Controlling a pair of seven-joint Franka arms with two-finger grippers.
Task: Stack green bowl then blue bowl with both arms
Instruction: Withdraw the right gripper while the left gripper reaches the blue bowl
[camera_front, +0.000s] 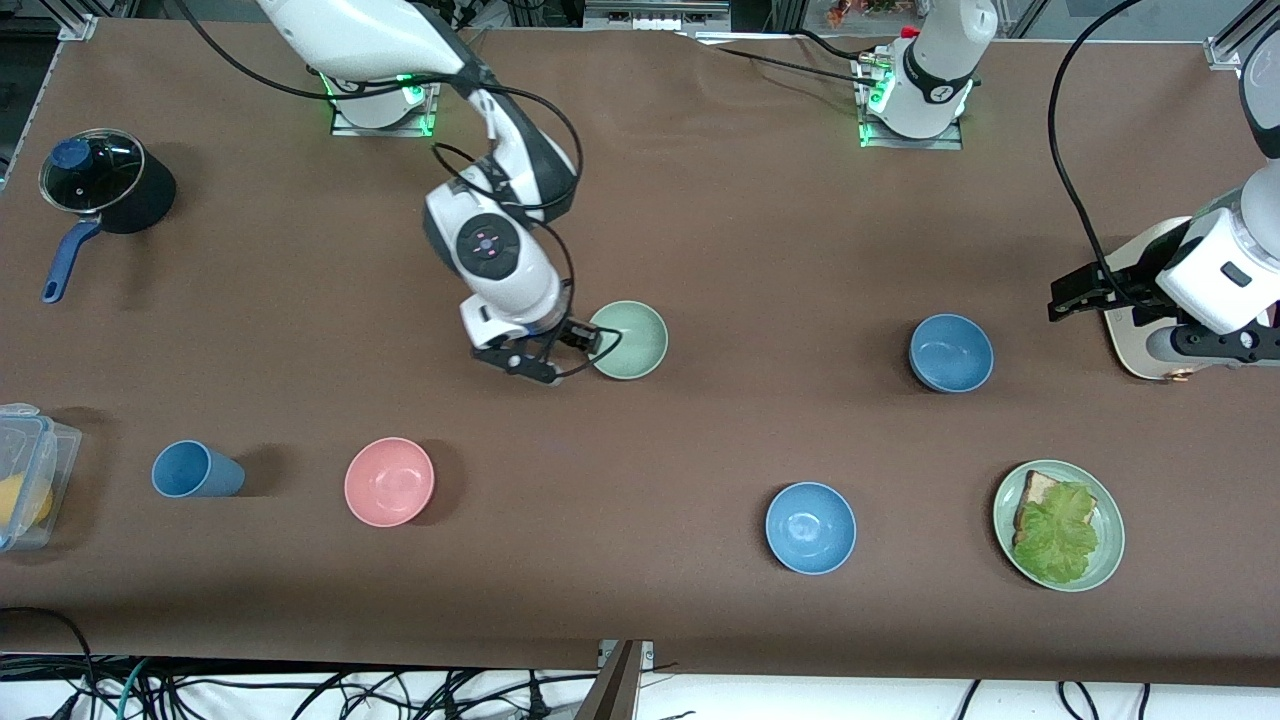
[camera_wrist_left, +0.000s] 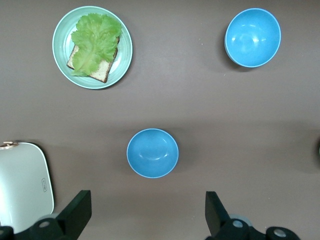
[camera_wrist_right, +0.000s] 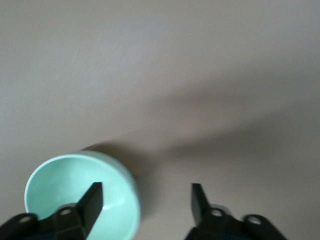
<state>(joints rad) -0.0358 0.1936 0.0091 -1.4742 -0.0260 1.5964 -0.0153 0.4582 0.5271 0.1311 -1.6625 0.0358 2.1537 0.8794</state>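
The pale green bowl (camera_front: 630, 340) sits upright near the table's middle. My right gripper (camera_front: 570, 356) is open and above the bowl's rim on the side toward the right arm's end. In the right wrist view one finger (camera_wrist_right: 92, 200) is over the inside of the green bowl (camera_wrist_right: 60, 185) and the other finger is outside it. The dusty blue bowl (camera_front: 951, 352) sits toward the left arm's end and also shows in the left wrist view (camera_wrist_left: 152, 152). My left gripper (camera_front: 1072, 295) is open and empty above the table beside it (camera_wrist_left: 147, 200).
A glossy sky-blue bowl (camera_front: 810, 527) and a green plate (camera_front: 1108, 560) with toast and lettuce lie nearer the front camera. A pink bowl (camera_front: 389, 481), a blue cup (camera_front: 195, 470), a plastic box (camera_front: 25, 475) and a lidded pot (camera_front: 100, 185) stand toward the right arm's end. A cream slab (camera_front: 1135, 335) lies under the left wrist.
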